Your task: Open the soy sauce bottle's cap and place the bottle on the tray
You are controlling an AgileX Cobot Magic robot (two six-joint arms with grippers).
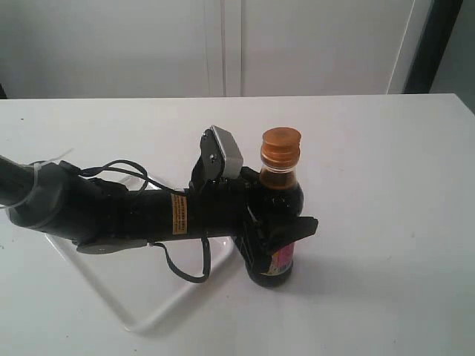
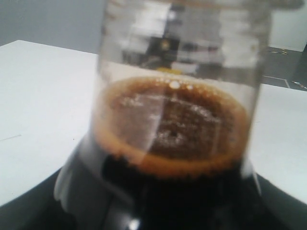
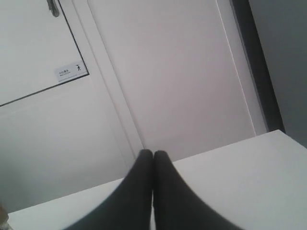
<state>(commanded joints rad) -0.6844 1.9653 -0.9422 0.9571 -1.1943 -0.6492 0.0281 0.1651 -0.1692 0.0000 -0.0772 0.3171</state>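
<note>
Exterior view: left hand [image 1: 274, 230] clamped around soy sauce bottle [image 1: 280, 194], upright on surface [image 1: 386, 185]. Cap [image 1: 280, 146] unopened. Tray [image 1: 159, 308] at bottle's 8 o'clock, bottle not on it. Right hand [image 3: 153, 165] pinched closed, empty.

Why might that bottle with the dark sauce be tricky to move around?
The soy sauce bottle looks tall and narrow, so a push near the cap could probably tip it. It seems mostly full of dark liquid, so likely heavy for its size. Its clear, shiny wall may be slippery, though the left claw grips its body.
</note>
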